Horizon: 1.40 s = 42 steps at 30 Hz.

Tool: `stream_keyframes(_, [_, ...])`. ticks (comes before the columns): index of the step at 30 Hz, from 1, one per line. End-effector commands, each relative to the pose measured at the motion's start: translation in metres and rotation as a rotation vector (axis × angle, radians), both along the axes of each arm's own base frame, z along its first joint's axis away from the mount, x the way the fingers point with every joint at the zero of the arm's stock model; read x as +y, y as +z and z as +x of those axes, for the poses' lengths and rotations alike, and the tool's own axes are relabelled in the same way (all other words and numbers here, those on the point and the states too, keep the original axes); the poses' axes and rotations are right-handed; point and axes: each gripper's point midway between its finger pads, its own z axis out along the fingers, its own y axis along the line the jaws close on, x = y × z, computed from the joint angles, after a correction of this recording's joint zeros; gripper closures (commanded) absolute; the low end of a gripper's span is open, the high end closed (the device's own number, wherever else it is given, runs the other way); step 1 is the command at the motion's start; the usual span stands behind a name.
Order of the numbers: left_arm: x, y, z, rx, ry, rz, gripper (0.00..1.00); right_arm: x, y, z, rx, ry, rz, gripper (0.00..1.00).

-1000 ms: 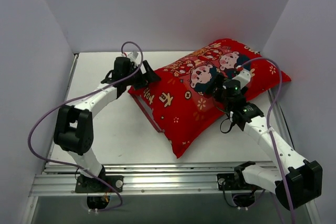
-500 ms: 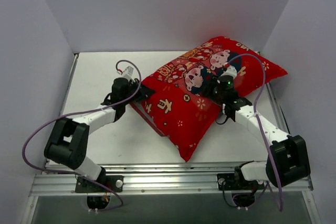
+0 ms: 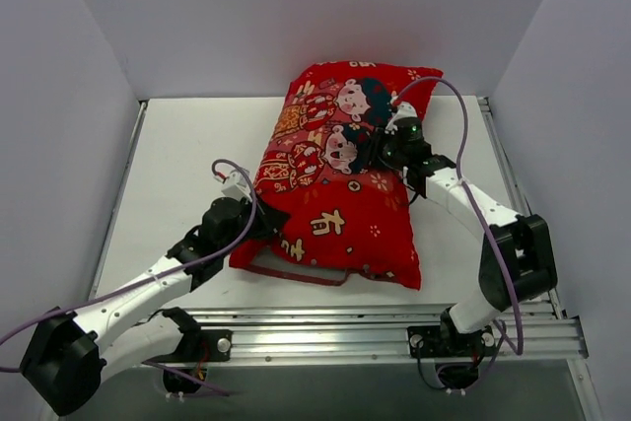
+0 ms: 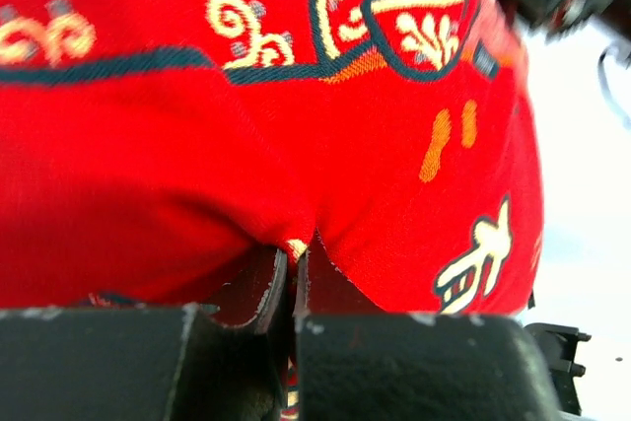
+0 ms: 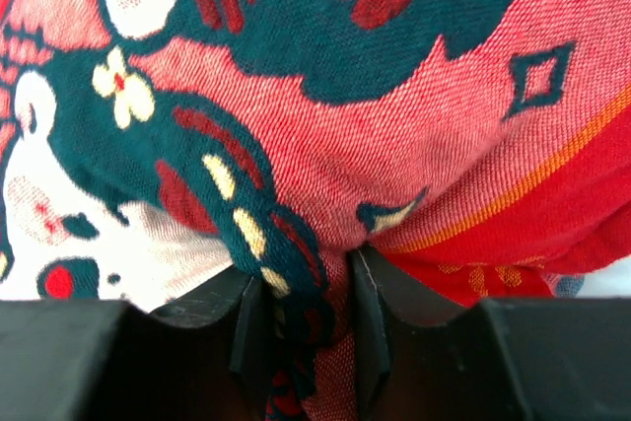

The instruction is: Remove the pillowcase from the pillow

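Left gripper [image 3: 268, 219] is clenched on a pinch of the pillowcase [image 3: 335, 214] at its near left edge, with red fabric caught between its fingers [image 4: 258, 288]. The plump red cover lies on the table [image 3: 177, 165] right of centre and reaches toward the far wall. It is printed with two cartoon children and gold characters, one resembling 有. Right gripper [image 3: 380, 150] grasps a fold of the printed face on the far right.

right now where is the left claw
In the top view the left claw is at the near-left edge of the pillowcase, shut on a fold of its red fabric, nearer the arm bases than the right claw.
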Motion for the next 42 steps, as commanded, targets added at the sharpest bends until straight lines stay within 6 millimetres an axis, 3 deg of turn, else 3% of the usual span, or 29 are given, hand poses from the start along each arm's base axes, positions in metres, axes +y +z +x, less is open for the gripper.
stream_keyframes(1, [-0.027, -0.009, -0.020, 0.069, -0.108, 0.023, 0.98, -0.003, 0.010, 0.048, -0.081, -0.022, -0.042, 0.74])
stream_keyframes(2, [-0.039, -0.004, -0.024, 0.056, -0.133, 0.017, 0.98, 0.002, 0.009, 0.053, -0.077, -0.006, -0.043, 0.74])
stream_keyframes(3, [-0.060, -0.006, -0.040, 0.054, -0.195, 0.038, 0.98, 0.008, 0.011, 0.057, -0.077, 0.009, -0.042, 0.75])
stream_keyframes(5, [-0.084, 0.011, -0.049, 0.014, -0.240, 0.056, 0.98, 0.023, 0.016, 0.066, -0.077, 0.048, -0.041, 0.75])
stream_keyframes(6, [-0.099, 0.010, -0.067, 0.017, -0.293, 0.081, 0.98, 0.027, 0.017, 0.068, -0.083, 0.057, -0.041, 0.74])
stream_keyframes(9, [-0.101, 0.028, -0.070, -0.033, -0.260, 0.143, 0.98, 0.043, 0.018, 0.076, -0.098, 0.083, -0.043, 0.73])
stream_keyframes(10, [-0.097, 0.032, -0.068, -0.045, -0.233, 0.162, 0.98, 0.045, 0.011, 0.077, -0.078, 0.089, -0.053, 0.72])
stream_keyframes(13, [-0.077, 0.040, -0.060, -0.077, -0.177, 0.233, 0.91, 0.048, 0.025, 0.085, -0.104, 0.086, -0.064, 0.62])
stream_keyframes(14, [-0.073, 0.053, -0.055, -0.107, -0.152, 0.239, 0.86, 0.048, 0.037, 0.088, -0.128, 0.086, -0.068, 0.57])
stream_keyframes(15, [-0.069, 0.061, -0.055, -0.127, -0.147, 0.249, 0.79, 0.046, 0.044, 0.088, -0.138, 0.079, -0.075, 0.54])
stream_keyframes(16, [-0.061, 0.062, -0.054, -0.141, -0.148, 0.298, 0.63, 0.039, 0.057, 0.086, -0.153, 0.052, -0.090, 0.52])
stream_keyframes(17, [-0.057, 0.080, -0.052, -0.174, -0.132, 0.288, 0.53, 0.034, 0.066, 0.085, -0.170, 0.040, -0.103, 0.47])
stream_keyframes(18, [-0.051, 0.084, -0.053, -0.179, -0.132, 0.310, 0.40, 0.030, 0.073, 0.082, -0.179, 0.024, -0.112, 0.43])
stream_keyframes(19, [-0.047, 0.090, -0.052, -0.198, -0.130, 0.327, 0.19, 0.019, 0.087, 0.075, -0.195, -0.012, -0.129, 0.41])
stream_keyframes(21, [-0.033, 0.106, -0.049, -0.219, -0.091, 0.334, 0.04, 0.004, 0.098, 0.059, -0.195, -0.043, -0.142, 0.31])
stream_keyframes(24, [-0.013, 0.121, -0.033, -0.207, -0.064, 0.315, 0.06, -0.016, 0.093, 0.034, -0.179, -0.091, -0.145, 0.20])
stream_keyframes(26, [-0.001, 0.126, -0.016, -0.187, -0.052, 0.285, 0.06, -0.014, 0.085, 0.018, -0.159, -0.063, -0.113, 0.14])
stream_keyframes(27, [0.016, 0.132, 0.011, -0.183, 0.015, 0.266, 0.06, -0.013, 0.082, 0.011, -0.159, -0.047, -0.097, 0.13])
stream_keyframes(28, [0.013, 0.133, 0.014, -0.181, -0.038, 0.239, 0.06, -0.014, 0.075, -0.003, -0.146, -0.040, -0.080, 0.12])
stream_keyframes(30, [0.028, 0.129, 0.050, -0.169, 0.014, 0.225, 0.06, -0.012, 0.081, -0.018, -0.157, -0.021, -0.046, 0.09])
stream_keyframes(32, [0.020, 0.127, 0.065, -0.165, -0.044, 0.197, 0.06, -0.011, 0.071, -0.030, -0.137, -0.006, -0.031, 0.08])
stream_keyframes(34, [0.009, 0.108, 0.088, -0.118, -0.088, 0.167, 0.06, -0.001, 0.071, -0.038, -0.139, 0.054, 0.005, 0.08])
stream_keyframes(35, [0.002, 0.085, 0.098, -0.062, -0.110, 0.168, 0.06, 0.004, 0.065, -0.042, -0.125, 0.083, 0.011, 0.07])
stream_keyframes(36, [-0.005, 0.078, 0.104, -0.047, -0.127, 0.148, 0.06, 0.016, 0.057, -0.046, -0.101, 0.145, 0.028, 0.08])
stream_keyframes(39, [-0.026, 0.042, 0.103, 0.055, -0.208, 0.086, 0.03, 0.036, 0.028, -0.048, -0.046, 0.242, 0.024, 0.09])
stream_keyframes(40, [-0.031, 0.035, 0.099, 0.086, -0.215, 0.053, 0.11, 0.042, 0.021, -0.049, -0.032, 0.273, 0.029, 0.09])
stream_keyframes(41, [-0.031, 0.010, 0.085, 0.143, -0.225, 0.046, 0.17, 0.050, 0.019, -0.049, -0.028, 0.297, 0.029, 0.09])
stream_keyframes(42, [-0.034, 0.009, 0.084, 0.112, -0.227, 0.018, 0.24, 0.057, 0.004, -0.046, -0.005, 0.322, 0.018, 0.09])
